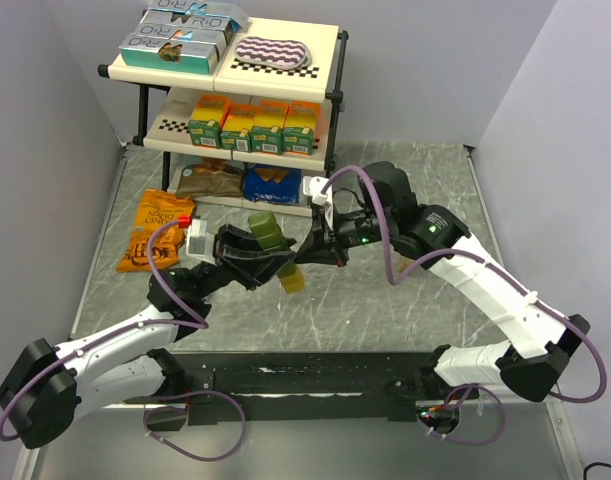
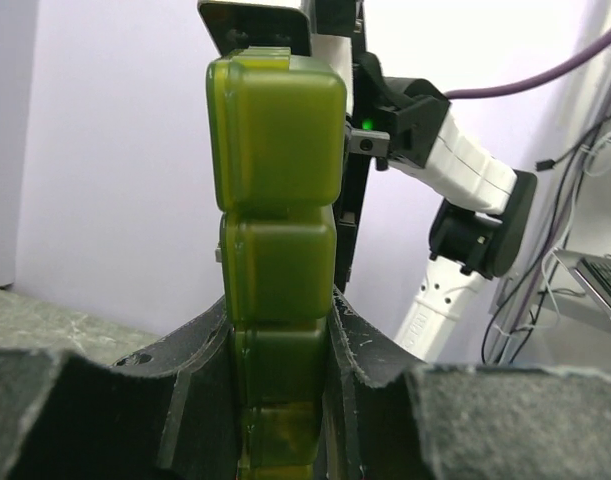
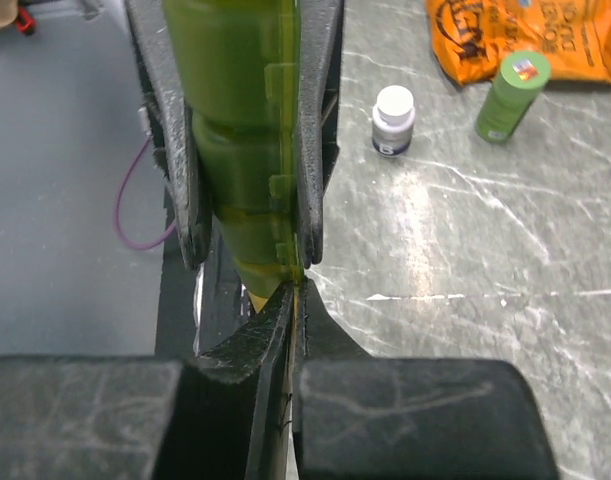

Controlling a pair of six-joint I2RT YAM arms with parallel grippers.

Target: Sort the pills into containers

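Held clear above the desk [image 1: 365, 320], the containers [image 1: 269, 234] could twist or slide out if the lid is pulled harder than the side grip holds; the thin lip could also slip free. The left tool [image 2: 281, 340] is clenched on the strip's flanks, with several compartments standing out ahead of it. The right tool [image 3: 293, 300] is pinched shut on a thin lid edge, right at its tips, near the yellowish end

- containers [image 2: 277, 190]: translucent green plastic, smooth, with a soft sheen;
- right gripper [image 3: 293, 300]: matt black, grainy facing;
- table [image 3: 465, 240]: grey marbled top, smooth, glossy where light falls;
- snack bag [image 1: 157, 232], at ten o'clock on the table: crinkled, shiny orange foil;
- right arm [image 1: 485, 290]: smooth white plastic shell.
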